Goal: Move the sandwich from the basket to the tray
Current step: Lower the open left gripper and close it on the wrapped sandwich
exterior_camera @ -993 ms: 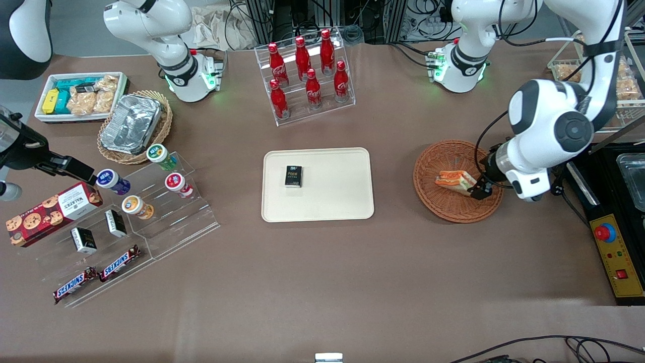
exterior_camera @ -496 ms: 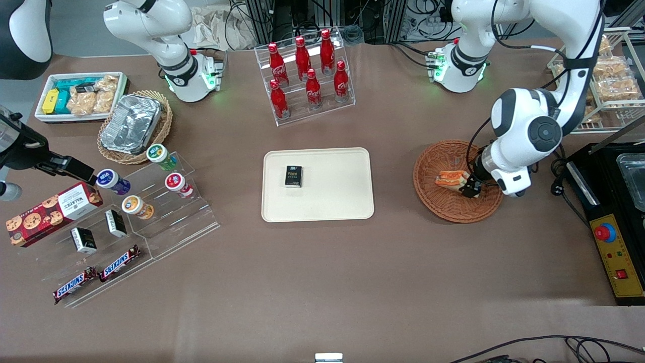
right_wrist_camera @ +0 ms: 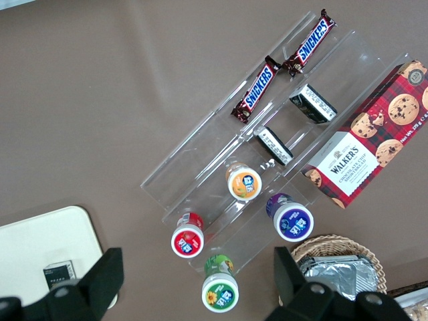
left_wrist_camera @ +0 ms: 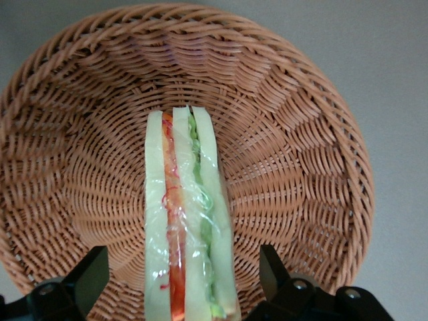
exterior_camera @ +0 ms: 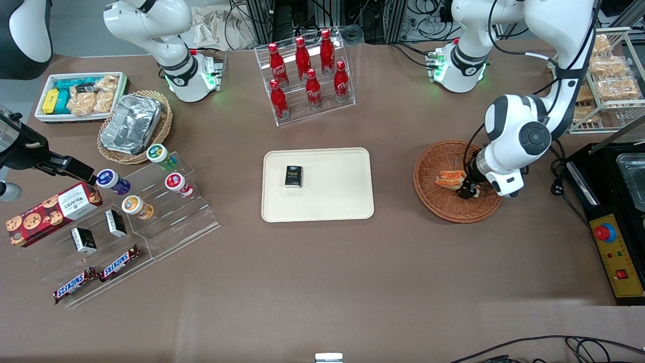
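The sandwich [exterior_camera: 450,178] [left_wrist_camera: 186,221], a plastic-wrapped wedge with pale bread and red and green filling, lies in the round reddish-brown wicker basket [exterior_camera: 433,199] [left_wrist_camera: 301,167] toward the working arm's end of the table. My left gripper [exterior_camera: 467,190] [left_wrist_camera: 184,277] is above the basket and open. Its two black fingers [left_wrist_camera: 87,281] are above and to either side of the wedge's wide end, with a gap on each side. The cream tray [exterior_camera: 332,201] lies flat at the table's middle, with a small black box [exterior_camera: 293,176] on it.
A clear rack of red bottles [exterior_camera: 307,75] stands farther from the front camera than the tray. A black control box [exterior_camera: 617,257] and a wire rack of snack packets [exterior_camera: 612,80] flank the basket at the working arm's end. A clear tiered stand with cups and bars [exterior_camera: 141,212] lies toward the parked arm's end.
My left gripper has moved a little toward the sandwich and lower toward the basket, and the arm's elbow has swung in. The sandwich has not moved.
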`<action>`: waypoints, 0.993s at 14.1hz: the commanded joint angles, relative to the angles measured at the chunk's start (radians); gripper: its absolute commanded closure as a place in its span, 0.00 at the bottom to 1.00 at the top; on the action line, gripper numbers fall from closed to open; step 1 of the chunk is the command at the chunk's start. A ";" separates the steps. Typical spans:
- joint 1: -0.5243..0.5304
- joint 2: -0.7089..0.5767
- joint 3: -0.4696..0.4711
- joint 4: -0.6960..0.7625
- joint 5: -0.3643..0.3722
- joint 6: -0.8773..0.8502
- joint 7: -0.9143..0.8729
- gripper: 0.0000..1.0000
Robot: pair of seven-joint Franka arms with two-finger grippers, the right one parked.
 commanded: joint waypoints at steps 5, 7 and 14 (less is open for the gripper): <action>-0.015 0.043 -0.005 -0.018 0.071 0.058 -0.031 1.00; -0.054 0.039 0.003 -0.020 0.071 0.056 -0.023 1.00; -0.049 -0.075 0.001 0.150 0.061 -0.263 0.047 1.00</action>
